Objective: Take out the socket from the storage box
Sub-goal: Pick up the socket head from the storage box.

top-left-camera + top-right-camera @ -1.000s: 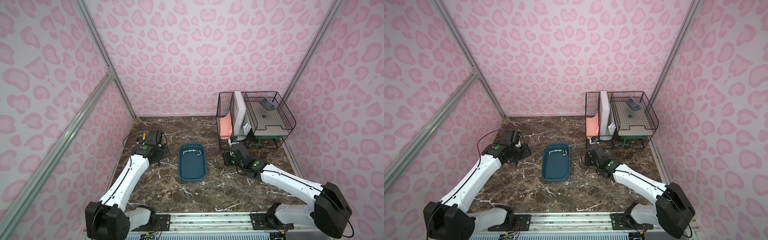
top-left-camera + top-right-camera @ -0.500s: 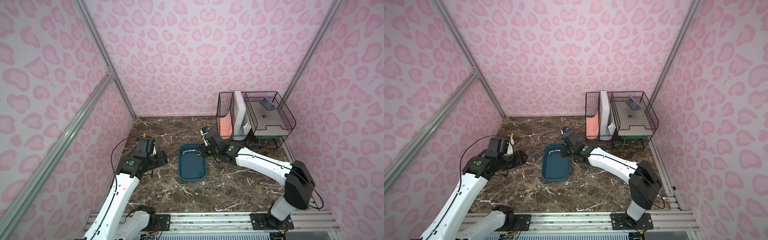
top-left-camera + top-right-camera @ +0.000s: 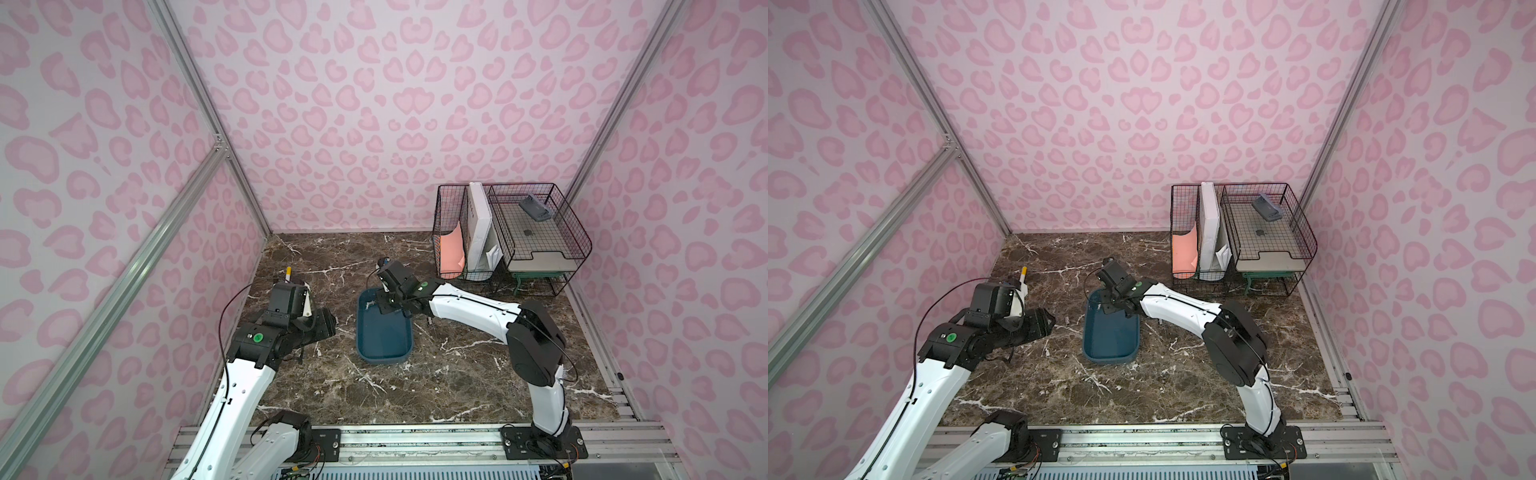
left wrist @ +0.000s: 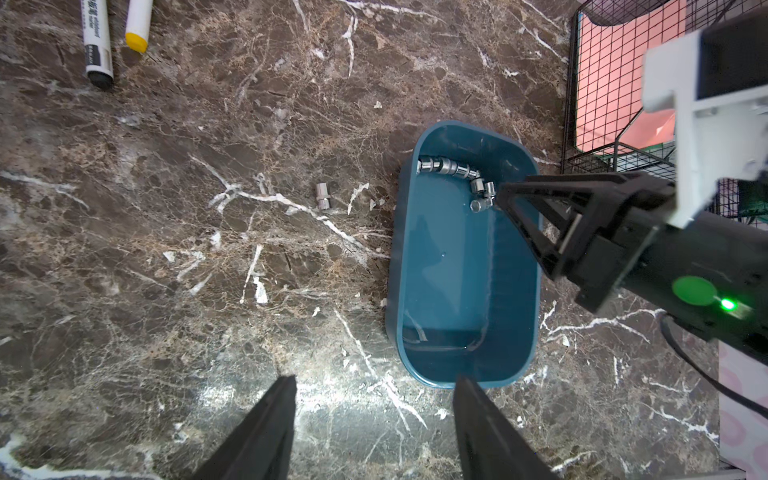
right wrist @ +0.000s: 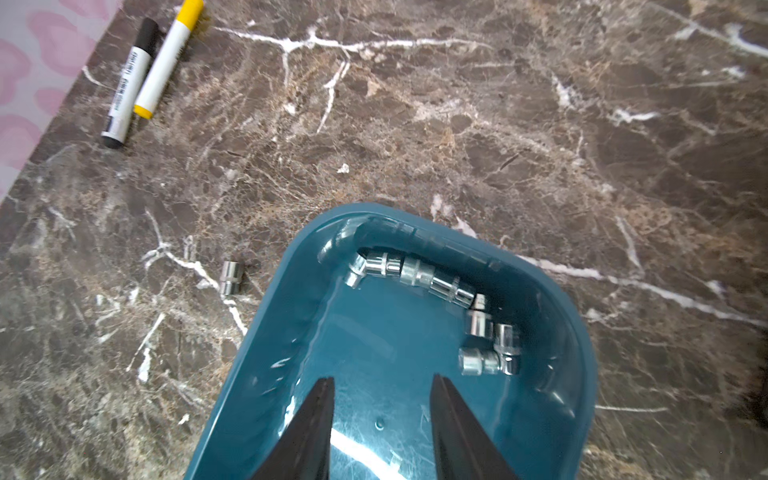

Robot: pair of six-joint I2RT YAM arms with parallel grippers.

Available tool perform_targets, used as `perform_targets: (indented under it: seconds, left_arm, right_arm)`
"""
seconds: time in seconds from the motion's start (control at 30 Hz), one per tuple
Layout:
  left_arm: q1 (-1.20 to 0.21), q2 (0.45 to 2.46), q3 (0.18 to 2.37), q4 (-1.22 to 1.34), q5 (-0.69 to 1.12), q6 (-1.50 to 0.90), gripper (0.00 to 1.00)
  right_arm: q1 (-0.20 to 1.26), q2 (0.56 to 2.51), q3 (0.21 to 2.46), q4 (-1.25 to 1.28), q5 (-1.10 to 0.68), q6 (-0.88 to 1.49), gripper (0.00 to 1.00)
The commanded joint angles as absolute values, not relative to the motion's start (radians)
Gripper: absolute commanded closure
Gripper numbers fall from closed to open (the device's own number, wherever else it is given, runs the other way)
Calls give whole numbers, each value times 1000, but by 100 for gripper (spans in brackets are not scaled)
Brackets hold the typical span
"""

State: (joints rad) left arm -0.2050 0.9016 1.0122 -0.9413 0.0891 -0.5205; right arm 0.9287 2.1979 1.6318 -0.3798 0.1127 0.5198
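Several sockets (image 5: 415, 275) lay inside the storage box (image 5: 374, 415), all crowded at its far end. One row ran along the end wall, and a small cluster (image 5: 490, 351) of three sat at the corner nearer the wire rack (image 3: 511, 232). One loose socket (image 4: 321, 197) lay outside on the marble table (image 3: 457, 374), just beside the box on the left arm's side, so part of the job looked done already.

Right gripper (image 5: 381, 379): over the box interior, jaws moderately apart with nothing between them. From the left wrist view its tips sat close to the cluster; I could not tell whether they touched it.

Left gripper (image 4: 376, 379): jaws wide apart and empty, above the table near the box's near end, well clear of the sockets.

Step in hand, as judged: the reach for a pick, with the right arm lining up on the cluster and no grasp yet made.

Next move, as judged:
- Centre the jaws on a single socket. The outermost of the cluster looked easiest, having the most bare floor around it.
- Lower to the box floor and close across the barrel.
- Lift clear of the rim before moving to the table.

The sockets touch one another (small, round, polished, likely to roll), so a skewed closure could push one aside or catch two. The wall close by leaves little room for the outer finger. Two markers (image 5: 141, 75) near the table edge lay well apart from all this.
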Motion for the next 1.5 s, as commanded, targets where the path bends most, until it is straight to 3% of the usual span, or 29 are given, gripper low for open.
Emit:
perform_targets:
  seconds: [0.0,0.57,0.93,1.47]
  left_arm:
    - [-204,902,1011,-944,102,-506,36]
    - [-205,927,1000,-920,101,-505,36]
    - [-205,919,984,-916,100,-503,36]
    - [-205,917,964,-900,99,-503,36]
  right_arm:
    - [928,2244,1673,-418,137,547,57]
    - [903,2338,1686,-535,203,681,54]
    - [891,2346,1686,-538,225,693,46]
    - [874,2365,1679,-488,222,701,46]
